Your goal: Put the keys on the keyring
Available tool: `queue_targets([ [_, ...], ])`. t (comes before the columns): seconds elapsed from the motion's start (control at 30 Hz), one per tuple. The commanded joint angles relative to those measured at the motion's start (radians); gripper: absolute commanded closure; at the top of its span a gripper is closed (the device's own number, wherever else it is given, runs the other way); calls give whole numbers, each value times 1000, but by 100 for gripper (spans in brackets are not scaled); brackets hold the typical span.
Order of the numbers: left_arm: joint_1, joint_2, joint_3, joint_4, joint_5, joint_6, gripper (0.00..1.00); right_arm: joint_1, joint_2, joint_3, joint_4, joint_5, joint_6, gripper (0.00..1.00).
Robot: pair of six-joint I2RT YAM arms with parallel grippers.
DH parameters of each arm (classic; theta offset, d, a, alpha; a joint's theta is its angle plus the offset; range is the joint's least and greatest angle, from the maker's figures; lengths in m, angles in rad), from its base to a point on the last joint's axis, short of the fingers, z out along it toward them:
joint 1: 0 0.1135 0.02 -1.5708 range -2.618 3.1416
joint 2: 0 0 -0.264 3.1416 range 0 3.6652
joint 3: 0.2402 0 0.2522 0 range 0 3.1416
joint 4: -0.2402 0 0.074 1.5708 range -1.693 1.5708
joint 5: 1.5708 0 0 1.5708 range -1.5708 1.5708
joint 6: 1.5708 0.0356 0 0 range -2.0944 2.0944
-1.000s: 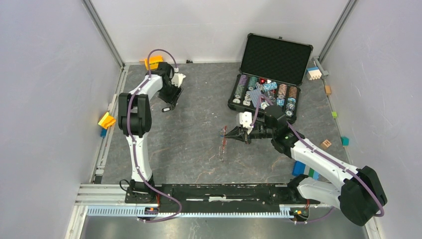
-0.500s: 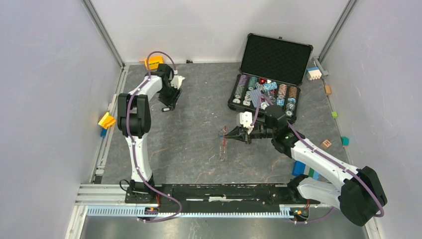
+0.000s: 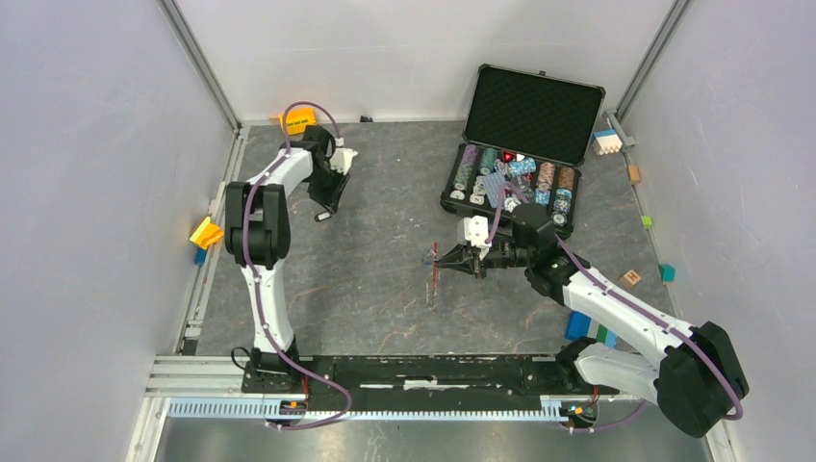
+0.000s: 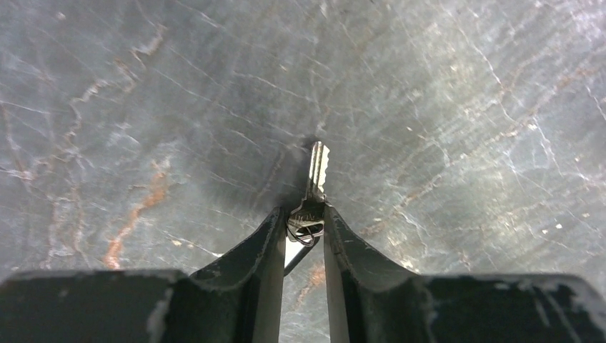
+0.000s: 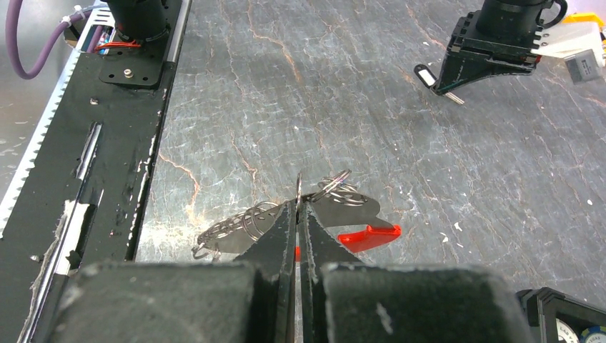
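Keyring point(image 3: 432, 279) held above grey marbled tabletop point(image 3: 375, 241)

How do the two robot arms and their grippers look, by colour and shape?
Both the left arm and the right arm have white links, black joints and a purple cable. The left gripper and right gripper have two black, tapering fingers each.

Left of the poker chip case point(image 3: 532, 114), bare grey tabletop point(image 3: 385, 183) lies open all the way to the left gripper point(image 3: 323, 213) pinching a key point(image 4: 316, 179). Just in front of the case's left corner, the right gripper point(image 3: 442, 258) and its hanging keyring point(image 5: 343, 204) bar the path.
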Motion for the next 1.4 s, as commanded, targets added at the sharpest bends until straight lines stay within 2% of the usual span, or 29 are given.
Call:
queue_targets([
  [0.0,-2,-69,-53,-19,81,-2,79,-7,-20,5,31,-24,7,100],
  [0.17,-27,-128,-121,-16,125,29,81,-7,-15,7,31,-25,8,100],
  [0.5,-171,-264,-291,16,91,64,89,-12,-15,7,30,-27,10,100],
  [0.7,-261,-366,-387,76,75,96,90,-16,-14,6,30,-28,12,100],
  [0.9,-323,-406,-425,82,101,159,90,-20,-17,7,28,-28,12,100],
  [1.03,-349,-423,-440,82,116,187,82,-24,-17,7,28,-30,13,100],
  [1.23,-351,-408,-409,82,63,163,63,-28,-15,7,26,-37,14,100],
  [1.37,-351,-407,-399,82,37,125,58,-31,-16,5,25,-39,14,100],
])
